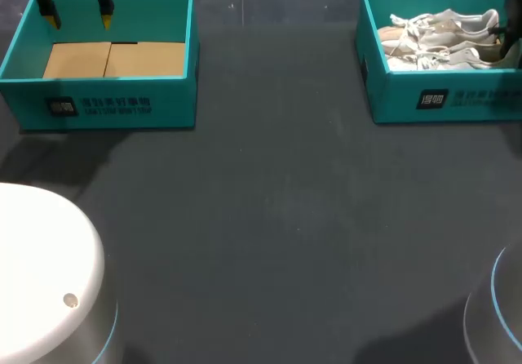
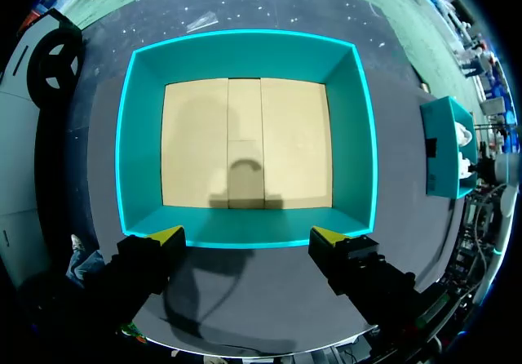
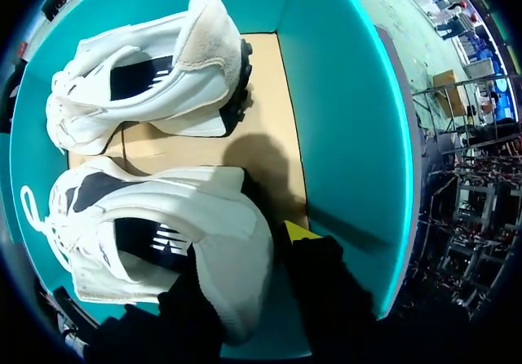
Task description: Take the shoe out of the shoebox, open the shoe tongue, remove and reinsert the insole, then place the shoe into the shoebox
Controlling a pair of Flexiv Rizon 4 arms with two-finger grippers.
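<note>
Right jaws: low inside the right box (image 3: 351,111), set about the heel of the near shoe (image 3: 163,241); whether they grip it, I cannot tell.
Left jaws: spread wide, hanging high over the left box (image 2: 245,50).
Edges: the two boxes sit at the tabletop's (image 1: 277,217) far corners, well apart, with dark surface stretching between and before them.
Left box floor: brown card (image 2: 245,144).
Shoes: two white ones side by side in the right box, the far shoe (image 3: 147,78) just beside the near one, heels toward the same wall.
Hidden: the head view cuts off the right box's outer end, and the near shoe's heel covers part of my right jaws.
</note>
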